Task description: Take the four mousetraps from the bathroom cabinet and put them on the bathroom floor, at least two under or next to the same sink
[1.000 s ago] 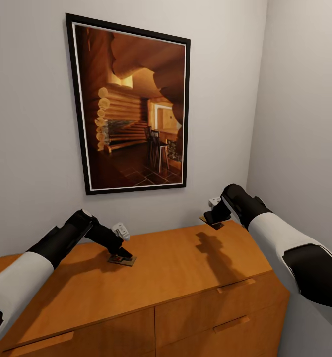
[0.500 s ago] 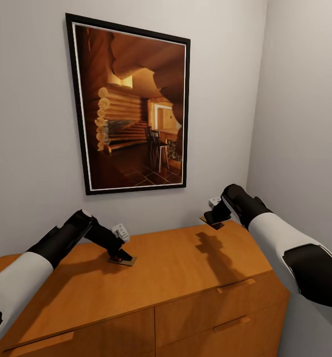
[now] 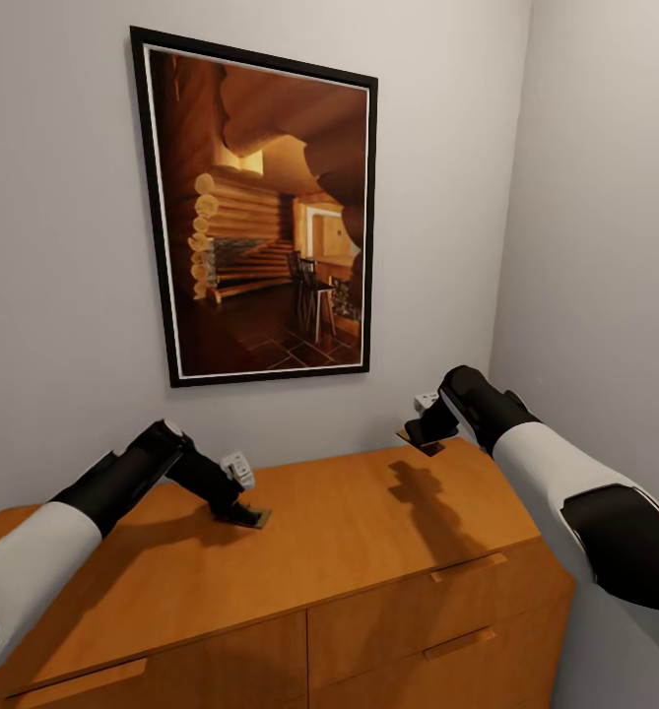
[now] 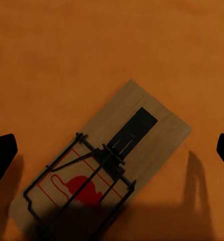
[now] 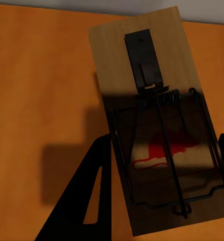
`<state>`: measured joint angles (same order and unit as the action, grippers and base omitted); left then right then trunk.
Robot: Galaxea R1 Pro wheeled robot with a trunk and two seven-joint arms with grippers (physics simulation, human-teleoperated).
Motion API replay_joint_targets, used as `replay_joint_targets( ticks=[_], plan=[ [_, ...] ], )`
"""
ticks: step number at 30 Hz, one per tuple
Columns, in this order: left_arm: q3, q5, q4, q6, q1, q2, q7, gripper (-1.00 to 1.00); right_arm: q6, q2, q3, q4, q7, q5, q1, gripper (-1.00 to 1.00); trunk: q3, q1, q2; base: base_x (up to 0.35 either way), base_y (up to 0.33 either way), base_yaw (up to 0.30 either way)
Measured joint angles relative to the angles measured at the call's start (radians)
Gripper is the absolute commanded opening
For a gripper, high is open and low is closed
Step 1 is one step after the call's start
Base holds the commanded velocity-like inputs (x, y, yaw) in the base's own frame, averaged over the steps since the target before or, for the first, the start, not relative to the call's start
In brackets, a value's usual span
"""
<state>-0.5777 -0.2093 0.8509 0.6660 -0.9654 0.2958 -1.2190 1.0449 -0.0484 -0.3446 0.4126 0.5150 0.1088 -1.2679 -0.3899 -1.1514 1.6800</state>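
We faced an orange-brown wooden cabinet [image 3: 368, 532] under a framed picture [image 3: 260, 212] of a log interior. Our left gripper [image 3: 242, 512] sat low over one mousetrap [image 4: 104, 168] lying flat on the cabinet top, left of centre; its fingers [image 4: 1, 153] stood wide apart on either side of the board, holding nothing. Our right gripper [image 3: 420, 438] hung above the far right part of the top, closed around a second mousetrap [image 5: 159, 120] held clear of the wood, casting a shadow below.
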Motion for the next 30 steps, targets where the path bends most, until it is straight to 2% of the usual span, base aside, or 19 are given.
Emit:
replay_joint_targets(
  ticks=[10, 16, 30],
  plan=[
    [-0.020, -0.004, -0.010, -0.001, 0.000, 0.003, -0.043, 1.00, 0.000, 0.000, -0.001, -0.041, 0.000, 0.005, 0.000, -1.00, 0.000, 0.000, 0.000, 0.000, 0.000, 0.000],
    [-0.020, -0.004, -0.048, -0.057, 0.000, 0.005, -0.048, 1.00, 0.000, 0.000, -0.001, -0.058, 0.001, 0.001, 0.000, -1.00, 0.000, 0.000, 0.000, 0.000, 0.000, 0.000],
    [-0.016, 0.001, -0.084, -0.066, -0.001, 0.006, -0.048, 1.00, 0.000, 0.000, -0.001, -0.058, 0.002, 0.000, 0.000, -1.00, 0.000, 0.000, 0.000, 0.000, 0.000, 0.000]
  ],
)
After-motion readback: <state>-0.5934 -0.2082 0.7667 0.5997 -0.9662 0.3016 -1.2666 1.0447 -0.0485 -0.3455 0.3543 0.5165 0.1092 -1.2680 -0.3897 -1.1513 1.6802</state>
